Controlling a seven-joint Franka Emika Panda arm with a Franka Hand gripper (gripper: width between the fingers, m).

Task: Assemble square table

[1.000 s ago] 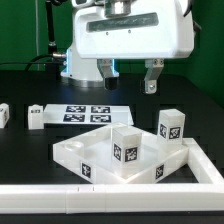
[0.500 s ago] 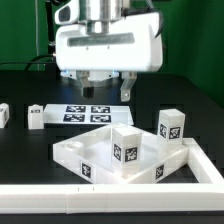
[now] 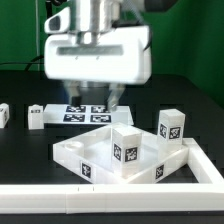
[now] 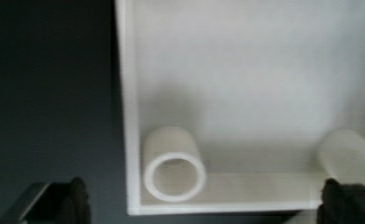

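square table (image 3: pixel 68 156) slab is white, raised-rimmed, with round corner sockets (image 4: pixel 174 165); gripper (image 4: pixel 202 200) stands wide open.

place: robotics lab | signs: black table (image 3: pixel 25 88), tagged marker board (image 3: pixel 86 115), white bar fence (image 3: pixel 110 203)

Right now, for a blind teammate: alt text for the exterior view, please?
A white arm, jaws open, hangs low near the marker board. Nearer lies the square tabletop, two legs standing in it.
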